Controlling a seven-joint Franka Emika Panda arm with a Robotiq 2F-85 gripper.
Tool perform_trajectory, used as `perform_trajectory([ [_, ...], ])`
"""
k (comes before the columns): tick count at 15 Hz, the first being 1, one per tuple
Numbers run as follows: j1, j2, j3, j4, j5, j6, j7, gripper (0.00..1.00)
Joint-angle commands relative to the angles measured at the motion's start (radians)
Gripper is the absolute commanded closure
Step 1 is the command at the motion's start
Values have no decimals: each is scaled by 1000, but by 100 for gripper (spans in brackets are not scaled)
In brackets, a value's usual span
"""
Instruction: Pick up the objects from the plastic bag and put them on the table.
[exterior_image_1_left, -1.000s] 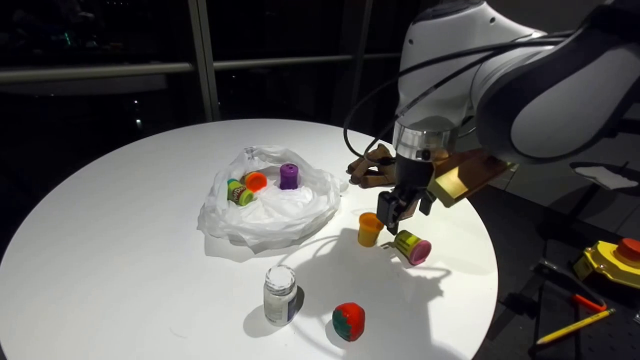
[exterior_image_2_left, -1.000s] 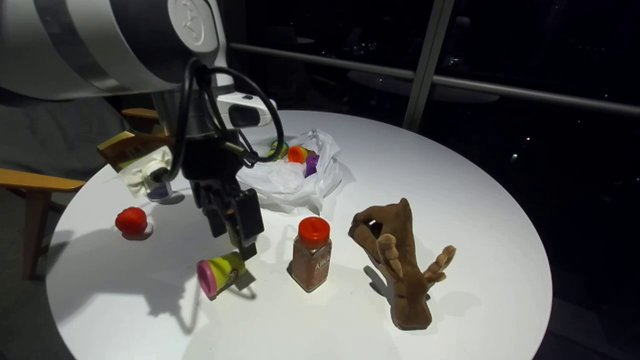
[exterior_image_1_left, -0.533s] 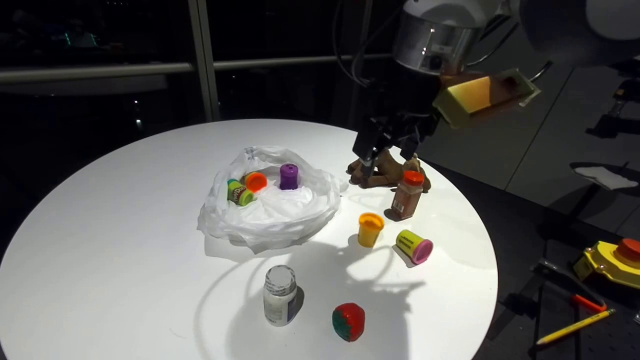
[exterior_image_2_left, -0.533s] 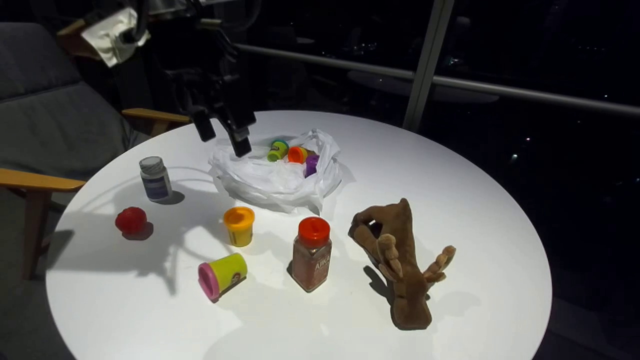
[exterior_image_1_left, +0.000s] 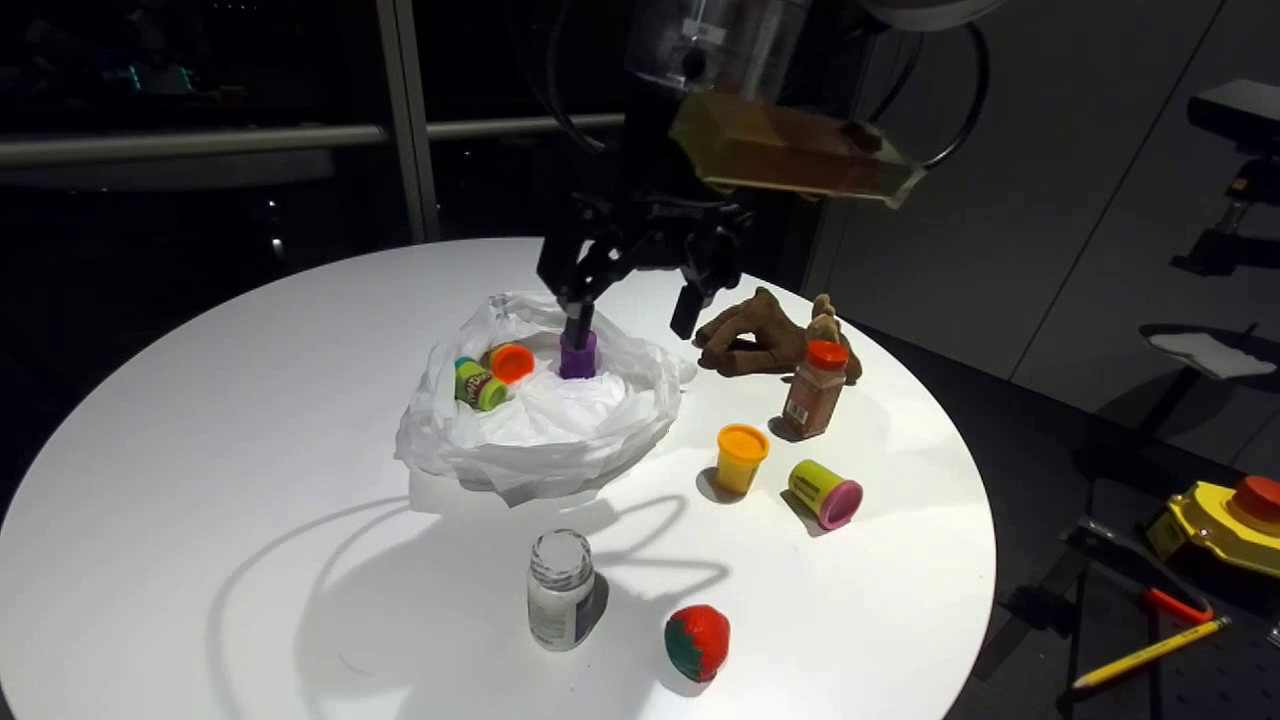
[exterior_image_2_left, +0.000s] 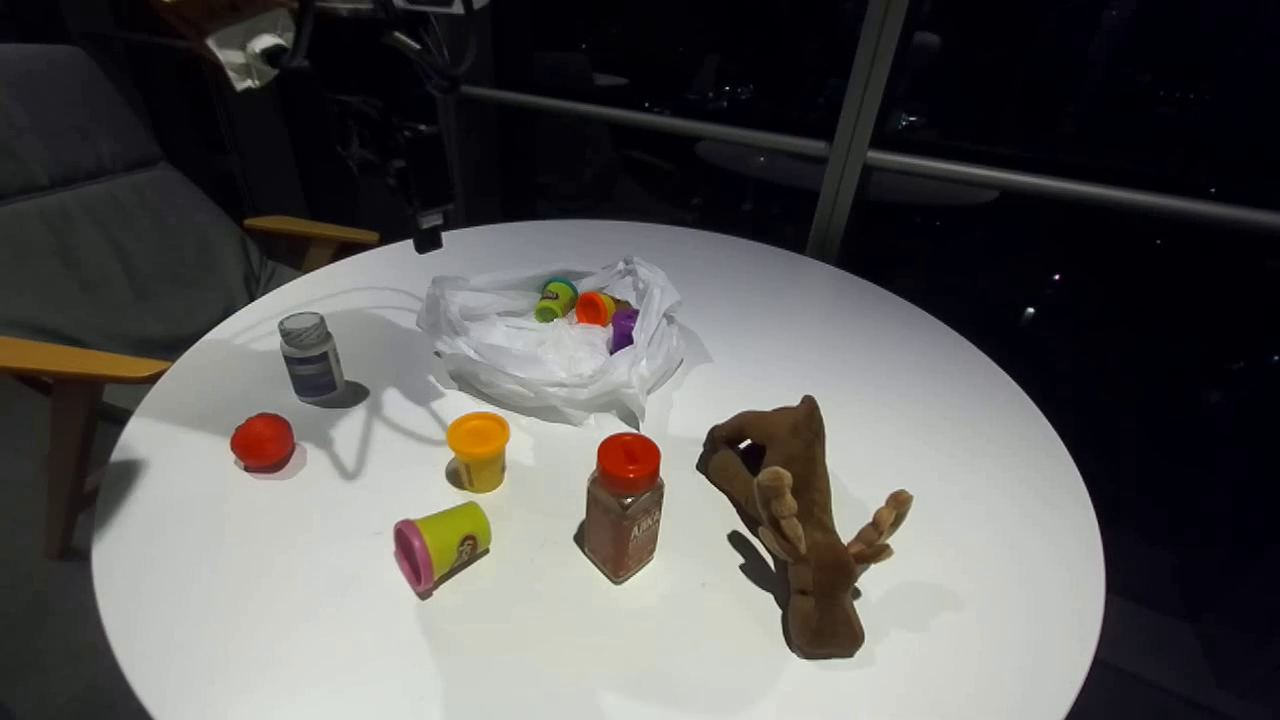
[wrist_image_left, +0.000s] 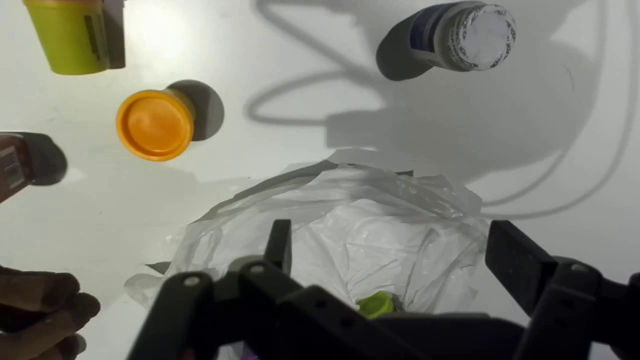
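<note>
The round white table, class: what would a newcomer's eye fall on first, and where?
Probably the crumpled, translucent white plastic bag, open on the table with a cylindrical purple plastic pot inside. Next, in an exterior view, the brown plush antlered animal toward the picture's right and a red strawberry-shaped toy toward its left. In the wrist view, the bag shows between open black jaws.

4 tubs (exterior_image_2_left: 478, 458) (exterior_image_2_left: 445, 545) (exterior_image_2_left: 555, 302) (exterior_image_2_left: 594, 310), 2 jars (exterior_image_2_left: 622, 520) (exterior_image_2_left: 312, 362), 1 cylinder (exterior_image_2_left: 623, 330), 1 bag (exterior_image_2_left: 535, 368), 1 strawberry (exterior_image_1_left: 698, 643), 1 animal (exterior_image_2_left: 825, 575)
</note>
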Motion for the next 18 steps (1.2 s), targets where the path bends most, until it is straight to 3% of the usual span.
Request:
perform_trajectory([
  [1,-8,205,-20,237,9,-67,28,0],
  [9,-12,520,-104,621,37,-178,100,0],
  [14,-23,637,-135,786,40,-280,159,0],
  [18,-47,702,-142,884,47,-295,193,0],
])
